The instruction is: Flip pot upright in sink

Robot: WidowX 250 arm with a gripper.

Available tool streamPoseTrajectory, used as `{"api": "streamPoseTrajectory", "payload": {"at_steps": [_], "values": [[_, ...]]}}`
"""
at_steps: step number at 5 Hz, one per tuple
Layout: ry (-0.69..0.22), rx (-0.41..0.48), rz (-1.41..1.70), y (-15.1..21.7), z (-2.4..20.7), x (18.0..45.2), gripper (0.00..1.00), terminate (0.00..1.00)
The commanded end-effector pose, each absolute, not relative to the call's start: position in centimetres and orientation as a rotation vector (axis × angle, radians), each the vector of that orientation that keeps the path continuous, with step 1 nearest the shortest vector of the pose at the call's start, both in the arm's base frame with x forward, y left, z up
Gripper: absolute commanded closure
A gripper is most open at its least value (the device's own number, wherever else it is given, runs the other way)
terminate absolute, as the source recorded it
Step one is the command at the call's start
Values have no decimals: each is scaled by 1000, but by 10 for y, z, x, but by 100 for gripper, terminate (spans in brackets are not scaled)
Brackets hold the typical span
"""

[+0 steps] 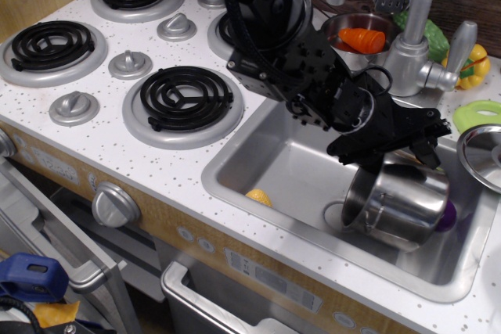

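Note:
The shiny steel pot (395, 207) is in the right part of the grey sink (290, 166). It is tilted, its wall facing the camera and a wire loop handle (338, 213) low on its left side. My black gripper (399, 158) reaches down from the upper left and is shut on the pot's far upper rim. The pot's opening faces left and is partly visible. I cannot tell whether the pot rests on the sink floor or is held just above it.
A purple eggplant (448, 213) peeks out behind the pot and a yellow toy (260, 197) lies at the sink's front left. The faucet (411, 44), a bowl with a carrot (362, 37), a steel lid (481, 154) and stove burners (184, 99) surround the sink.

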State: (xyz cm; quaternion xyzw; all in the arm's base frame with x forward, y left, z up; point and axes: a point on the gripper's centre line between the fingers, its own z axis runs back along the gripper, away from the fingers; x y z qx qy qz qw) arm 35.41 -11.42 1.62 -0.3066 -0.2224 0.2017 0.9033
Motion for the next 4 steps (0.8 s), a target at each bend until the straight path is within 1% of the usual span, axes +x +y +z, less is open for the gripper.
{"api": "streamPoseTrajectory", "payload": {"at_steps": [1,2,3,4], "values": [[-510,-675,402,-116,28,362,100,0],[-489,-649,397,-114,30,361,100,0],[-436,-561,381,-114,32,363,100,0],[-367,-331,363,-115,30,365,100,0]]}}
